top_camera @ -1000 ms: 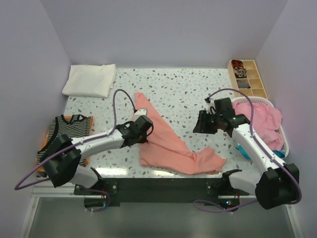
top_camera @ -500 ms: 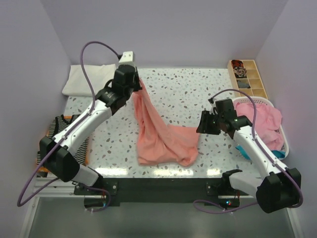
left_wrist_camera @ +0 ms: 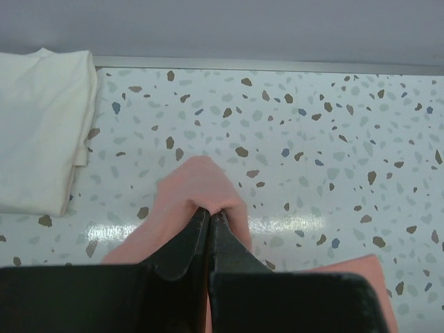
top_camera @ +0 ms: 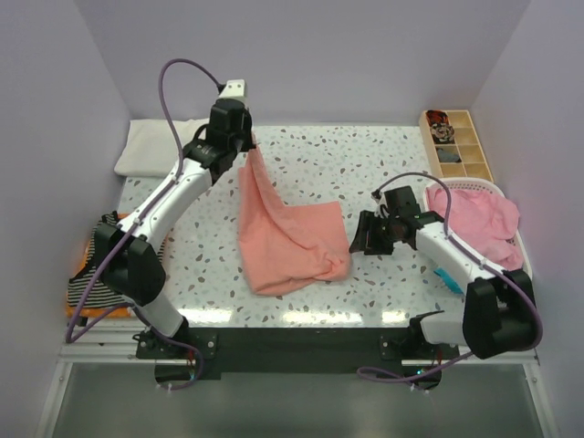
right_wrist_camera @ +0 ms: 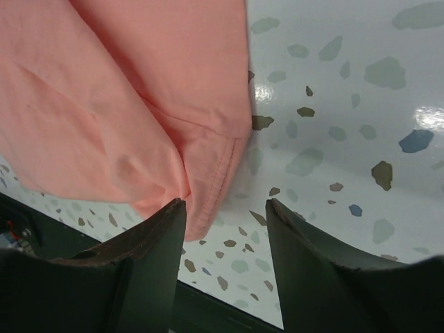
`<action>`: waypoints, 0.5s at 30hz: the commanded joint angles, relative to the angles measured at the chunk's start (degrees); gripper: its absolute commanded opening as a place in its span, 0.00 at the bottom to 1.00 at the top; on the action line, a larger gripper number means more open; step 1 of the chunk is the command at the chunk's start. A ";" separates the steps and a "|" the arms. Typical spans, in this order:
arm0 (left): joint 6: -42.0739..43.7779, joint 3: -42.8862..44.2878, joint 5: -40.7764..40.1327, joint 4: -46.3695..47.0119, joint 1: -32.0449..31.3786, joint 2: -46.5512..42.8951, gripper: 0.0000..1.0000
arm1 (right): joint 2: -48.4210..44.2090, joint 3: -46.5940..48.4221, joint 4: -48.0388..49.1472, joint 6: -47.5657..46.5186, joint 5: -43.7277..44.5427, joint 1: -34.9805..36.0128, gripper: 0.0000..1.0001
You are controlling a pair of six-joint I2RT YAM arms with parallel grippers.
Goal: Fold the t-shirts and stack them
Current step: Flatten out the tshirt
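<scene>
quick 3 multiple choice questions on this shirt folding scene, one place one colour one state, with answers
1. Where does the folded white shirt lie?
A: the table's far-left corner. B: in a basket. C: under the right arm.
2. What colour is the lifted shirt in the left tool?
A: teal. B: salmon. C: striped.
3. How is the right tool?
A: shut on cloth. B: out of view. C: open, at the lifted shirt's edge.
Answers: 1A, the top view shows it there; 2B, the shut tool pinches salmon cloth; 3C, its wrist view shows a clear gap.
</scene>
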 commanded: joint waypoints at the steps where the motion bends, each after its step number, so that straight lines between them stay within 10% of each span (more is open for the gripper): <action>1: 1.14 -0.98 1.83 2.10 1.33 -1.64 0.00 | 2.44 -0.70 5.73 2.70 -5.93 0.22 0.53; 15: 1.14 -1.95 4.73 2.63 2.92 -2.07 0.00 | 5.16 -5.97 10.13 6.66 -6.80 0.22 0.54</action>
